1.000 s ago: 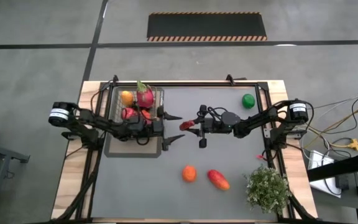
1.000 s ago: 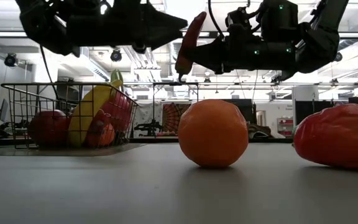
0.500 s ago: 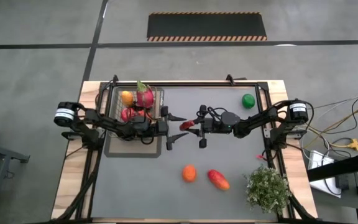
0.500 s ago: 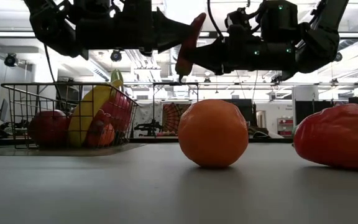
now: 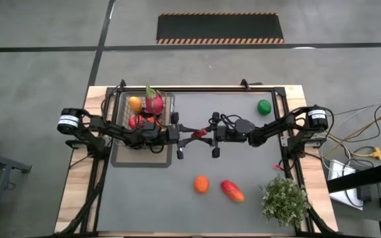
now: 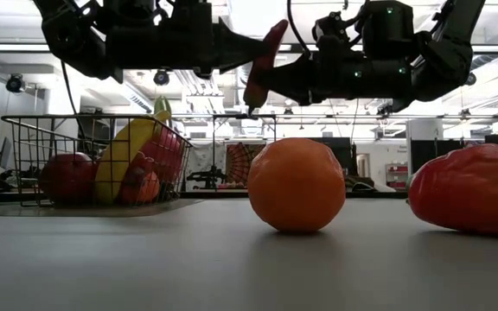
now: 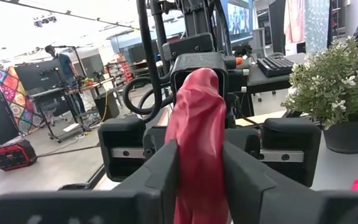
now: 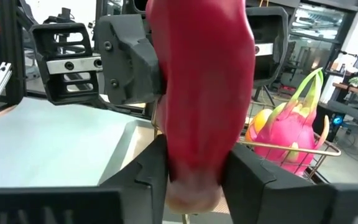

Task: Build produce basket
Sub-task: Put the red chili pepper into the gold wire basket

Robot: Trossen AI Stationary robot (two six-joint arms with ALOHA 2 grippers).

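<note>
A red chilli point(image 5: 199, 135) hangs in the air above the middle of the table, between my two grippers. My left gripper point(image 5: 188, 137) reaches in from the basket side and is shut on it. My right gripper point(image 5: 208, 134) comes from the opposite side and is also shut on it. In the low view the chilli point(image 6: 262, 65) stands steeply tilted. The dark wire basket point(image 5: 119, 109) stands on a grey tray point(image 5: 141, 158) at the left and holds a pink dragon fruit point(image 5: 153, 102), an orange point(image 5: 134, 102), a red apple point(image 5: 136, 121) and a banana point(image 6: 124, 160). My left gripper pinches the chilli between its two fingers point(image 7: 160, 177), the red flesh point(image 7: 194, 180) filling the gap. It comes level from the table's left, across the chilli's upper part point(image 6: 266, 43). The chilli is clear of the table. My right gripper pinches the chilli's body point(image 8: 194, 162) between its two fingers point(image 8: 250, 171). It comes level from the table's right, across the lower part point(image 6: 259, 86). The chilli stands tilted, its thin tip point(image 6: 251, 105) pointing up.
On the grey mat near the front lie an orange point(image 5: 201, 184) and a red-orange mango point(image 5: 232, 191). A green lime point(image 5: 264, 106) sits at the far right. A bushy potted plant point(image 5: 285, 200) stands at the near right corner.
My left gripper has moved a little toward the table's right, with its wide-open fingers around the chilli, and has shut on it. The chilli has stayed where it was in the air.
</note>
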